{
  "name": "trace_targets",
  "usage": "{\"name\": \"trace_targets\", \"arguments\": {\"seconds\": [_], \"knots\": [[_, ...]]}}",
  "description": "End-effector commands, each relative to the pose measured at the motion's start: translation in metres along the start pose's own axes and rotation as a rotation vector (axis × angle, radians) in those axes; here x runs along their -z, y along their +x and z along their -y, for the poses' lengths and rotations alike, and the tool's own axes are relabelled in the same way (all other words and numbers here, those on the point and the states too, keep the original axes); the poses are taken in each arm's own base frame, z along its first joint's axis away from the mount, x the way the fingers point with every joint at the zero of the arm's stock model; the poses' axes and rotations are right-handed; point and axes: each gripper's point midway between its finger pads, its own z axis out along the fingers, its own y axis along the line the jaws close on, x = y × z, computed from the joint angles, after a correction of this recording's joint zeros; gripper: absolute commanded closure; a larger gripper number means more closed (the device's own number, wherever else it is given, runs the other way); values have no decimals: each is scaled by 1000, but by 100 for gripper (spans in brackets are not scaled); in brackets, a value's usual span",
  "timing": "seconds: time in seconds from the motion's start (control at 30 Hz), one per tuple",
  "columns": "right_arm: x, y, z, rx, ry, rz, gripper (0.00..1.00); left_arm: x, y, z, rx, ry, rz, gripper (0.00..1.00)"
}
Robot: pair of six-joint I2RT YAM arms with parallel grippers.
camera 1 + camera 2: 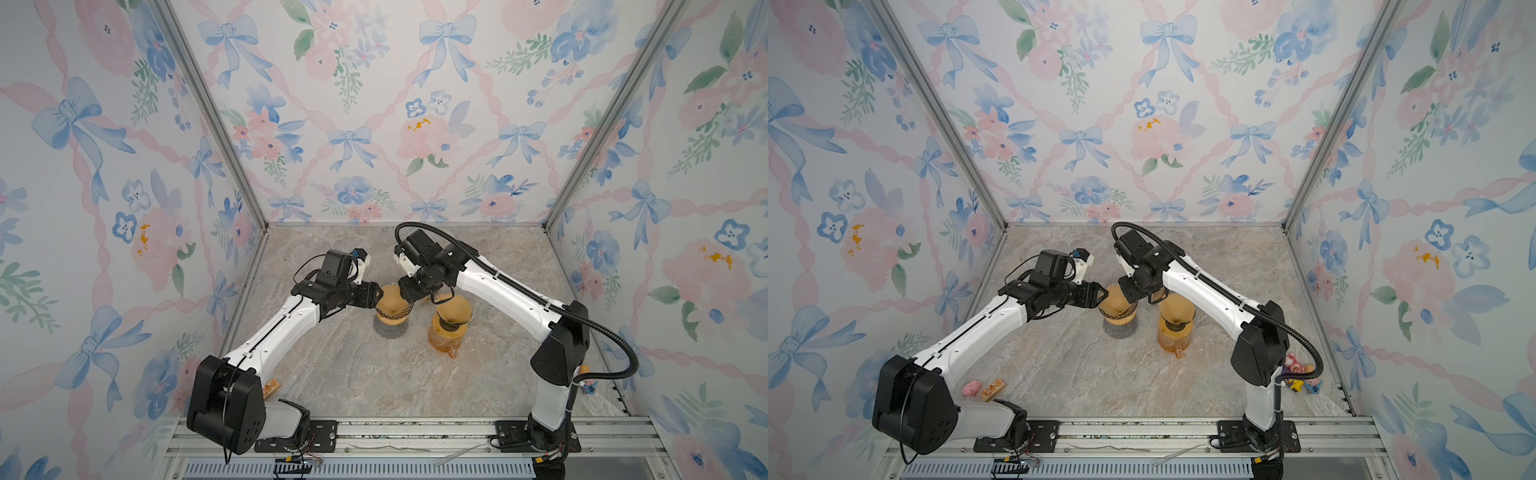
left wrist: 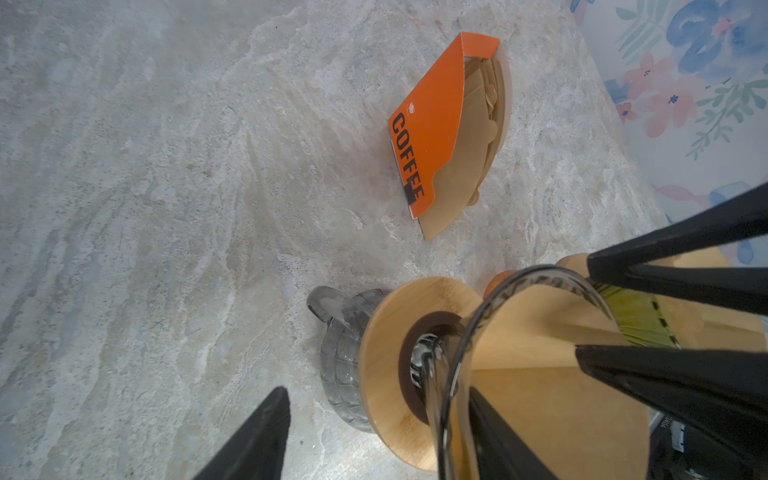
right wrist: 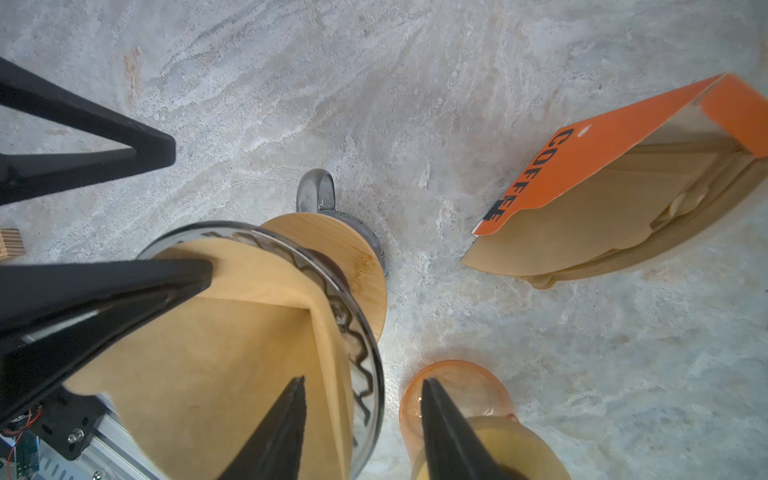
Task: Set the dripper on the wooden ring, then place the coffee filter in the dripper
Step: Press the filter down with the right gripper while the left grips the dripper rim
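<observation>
- Both top views: filter (image 1: 390, 304) sits inside the dripper (image 1: 394, 321), which stands mid-table (image 1: 332, 374).
- The left gripper (image 1: 377, 293) is at the dripper's left rim and the right gripper (image 1: 1130, 298) at its right rim. Can't tell the jaw gaps from up here.
- An orange jug (image 1: 1174, 338) stands just right of the dripper.
- Left wrist: left gripper (image 2: 378, 390) has its jaws spread wide, pinching nothing. One finger is outside the dripper (image 2: 451, 365), the other inside it against the filter (image 2: 540, 374).
- The dripper sits on a wooden disc (image 2: 386, 332) on a glass jug (image 2: 336, 365).
- Right gripper (image 2: 584, 309) reaches in over the dripper's far rim.
- Filter pack (image 2: 432, 116), orange and marked COFFEE, lies well apart from the dripper.
- Right wrist: right gripper (image 3: 365, 379) has its jaws spread, straddling the rim of the dripper (image 3: 365, 332). One finger is over the filter (image 3: 228, 353), the other outside, over the orange jug (image 3: 457, 382). Nothing is clamped.
- Left gripper (image 3: 191, 208) is across the dripper, with one fingertip touching the filter's edge and the other clear of the rim.
- The filter is opened into a cone and lines the dripper wall.
- Filter pack (image 3: 615, 137) lies beyond the dripper, with brown filters showing inside.
</observation>
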Motion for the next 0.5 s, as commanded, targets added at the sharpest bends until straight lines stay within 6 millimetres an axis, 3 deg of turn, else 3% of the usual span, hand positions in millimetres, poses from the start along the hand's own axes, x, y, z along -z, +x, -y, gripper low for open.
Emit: {"name": "trace_targets", "arguments": {"seconds": [0.0, 0.17, 0.47], "knots": [[-10, 6, 5, 13, 4, -44, 51, 1, -7, 0, -23, -14, 13, 33], [-20, 9, 3, 18, -6, -67, 45, -1, -7, -1, -22, -21, 9, 33], [-32, 5, 3, 10, -17, -71, 48, 5, -16, 17, -75, 63, 25, 31]]}}
